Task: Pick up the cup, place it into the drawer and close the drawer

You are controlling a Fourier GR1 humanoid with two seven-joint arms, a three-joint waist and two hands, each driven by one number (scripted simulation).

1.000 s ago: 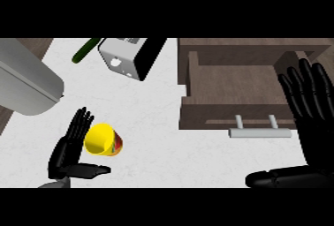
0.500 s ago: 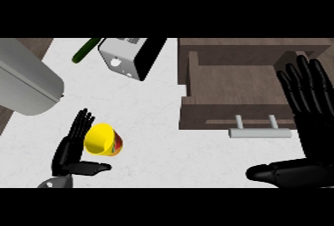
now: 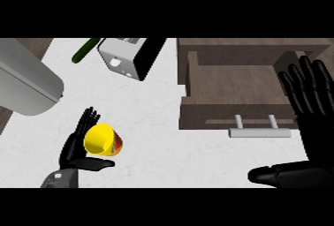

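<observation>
The yellow cup (image 3: 101, 139) stands upright near the bench's (image 3: 157, 150) near left corner. The left hand (image 3: 74, 149) is against it, fingers straight and wide behind, thumb out beneath, not curled round it. The drawer (image 3: 228, 84) stands open at the right edge, with the right hand (image 3: 313, 103) flat and fingers wide over it. Risk: as the fingers close, the upright cup could tip over.
</observation>
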